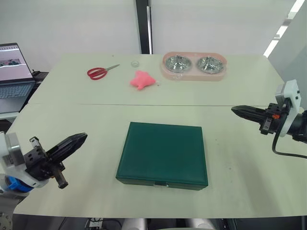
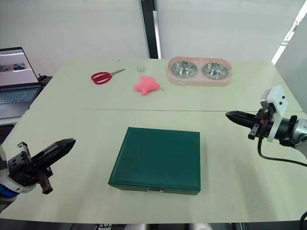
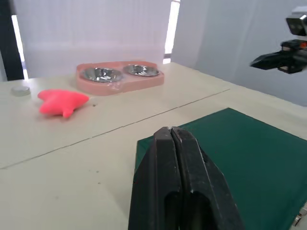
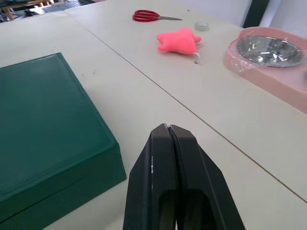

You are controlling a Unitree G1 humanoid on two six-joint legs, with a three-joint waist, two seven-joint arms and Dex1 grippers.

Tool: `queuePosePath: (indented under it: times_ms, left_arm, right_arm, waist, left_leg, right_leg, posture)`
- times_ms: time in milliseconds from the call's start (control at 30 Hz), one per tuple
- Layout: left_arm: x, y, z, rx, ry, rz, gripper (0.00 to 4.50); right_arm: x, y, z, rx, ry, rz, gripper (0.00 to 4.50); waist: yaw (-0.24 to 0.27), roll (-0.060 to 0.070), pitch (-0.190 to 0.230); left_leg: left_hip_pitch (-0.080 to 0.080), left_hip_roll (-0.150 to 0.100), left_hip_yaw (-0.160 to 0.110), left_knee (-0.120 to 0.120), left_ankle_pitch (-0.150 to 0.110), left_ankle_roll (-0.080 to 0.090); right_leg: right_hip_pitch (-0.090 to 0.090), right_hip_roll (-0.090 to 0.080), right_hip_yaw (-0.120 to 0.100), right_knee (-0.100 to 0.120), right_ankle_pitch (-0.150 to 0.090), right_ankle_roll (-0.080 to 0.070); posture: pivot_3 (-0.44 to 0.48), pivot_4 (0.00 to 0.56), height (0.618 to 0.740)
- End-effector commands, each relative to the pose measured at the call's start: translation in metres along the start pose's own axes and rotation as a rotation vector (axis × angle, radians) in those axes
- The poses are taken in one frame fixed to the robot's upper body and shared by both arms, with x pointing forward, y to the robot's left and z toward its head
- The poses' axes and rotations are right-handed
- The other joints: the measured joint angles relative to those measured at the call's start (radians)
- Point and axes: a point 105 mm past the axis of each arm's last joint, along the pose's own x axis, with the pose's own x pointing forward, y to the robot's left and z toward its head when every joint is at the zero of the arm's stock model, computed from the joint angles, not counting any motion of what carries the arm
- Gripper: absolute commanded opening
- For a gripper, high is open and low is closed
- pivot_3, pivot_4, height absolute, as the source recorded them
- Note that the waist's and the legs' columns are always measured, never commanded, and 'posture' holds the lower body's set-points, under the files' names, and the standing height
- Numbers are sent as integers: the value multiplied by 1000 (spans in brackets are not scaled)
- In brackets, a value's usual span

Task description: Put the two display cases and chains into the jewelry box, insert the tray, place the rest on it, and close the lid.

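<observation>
The dark green jewelry box [image 1: 163,154] lies in the middle of the table with its lid [image 2: 157,157] down flat and a small metal lock [image 1: 167,184] on its front edge. Off its left side, near the table's front corner, my left gripper [image 1: 82,137] is shut with nothing in it. My right gripper [image 1: 236,110] hovers shut and empty above the table to the box's right. Both wrist views show the fingers [image 3: 171,139] pressed together, with the box [image 4: 45,120] beside them. The display cases and chains are out of view.
At the back of the table lie red scissors [image 1: 100,72], a pink star-shaped toy [image 1: 142,80], a small clear cap [image 1: 135,63] and a pink double bowl stand [image 1: 194,66] with two steel bowls. A laptop [image 1: 13,72] stands off the table's left side.
</observation>
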Motion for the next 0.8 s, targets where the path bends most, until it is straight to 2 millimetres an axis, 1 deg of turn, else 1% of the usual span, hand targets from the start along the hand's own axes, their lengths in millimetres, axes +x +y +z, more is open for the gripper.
queuePosePath:
  times_ms: [33,167,233,300,400,500,633,700,800]
  left_arm:
    - [10,25,-5,9,52,122,0]
    - [19,32,-21,-43,124,154,0]
    - [20,38,-35,-53,218,182,0]
    - [19,42,-44,-54,260,207,0]
    - [11,53,-63,-76,380,289,0]
    - [5,57,-72,-59,408,306,0]
    - [-2,54,-80,-58,402,308,0]
    - [-6,53,-86,-17,441,328,0]
    - [-8,50,-88,8,439,313,0]
  right_arm:
    - [-15,-6,5,-112,-29,-111,33]
    - [-28,-9,-13,-149,13,-192,33]
    - [-37,-12,-24,-171,46,-237,33]
    - [-43,-15,-33,-188,67,-278,33]
    - [-49,-17,-45,-205,90,-326,33]
    - [-54,-20,-57,-212,103,-366,33]
    - [-52,-18,-69,-195,103,-379,33]
    - [-49,-15,-73,-186,103,-375,33]
    - [-45,-11,-81,-181,104,-371,33]
  waist:
    - [5,-1,0]
    - [5,-1,1]
    - [5,-1,1]
    - [3,-1,1]
    - [0,-1,1]
    - [0,-1,1]
    - [0,-1,1]
    - [0,-1,1]
    - [0,-1,1]
  left_leg:
    - [0,0,0,0,0,0]
    - [-1,-1,1,0,0,0]
    - [-1,-1,1,0,0,0]
    - [0,-1,1,0,0,0]
    - [1,0,1,0,0,0]
    - [1,0,1,-1,0,0]
    - [1,0,2,0,0,-1]
    - [1,0,2,0,0,-1]
    - [1,0,2,-1,0,-1]
  right_leg:
    - [0,0,0,0,0,0]
    - [0,-1,1,-1,0,0]
    - [0,-1,1,-1,0,0]
    - [0,0,1,0,0,0]
    - [0,0,1,0,0,0]
    - [0,0,1,0,0,0]
    - [0,0,1,0,0,0]
    - [0,-1,1,0,0,0]
    - [0,-1,1,0,0,0]
  posture:
    - [0,150,740]
    - [0,150,740]
    - [0,150,740]
    - [0,150,740]
    - [0,150,740]
    - [0,150,740]
    - [0,150,740]
    - [0,150,740]
    - [0,150,740]
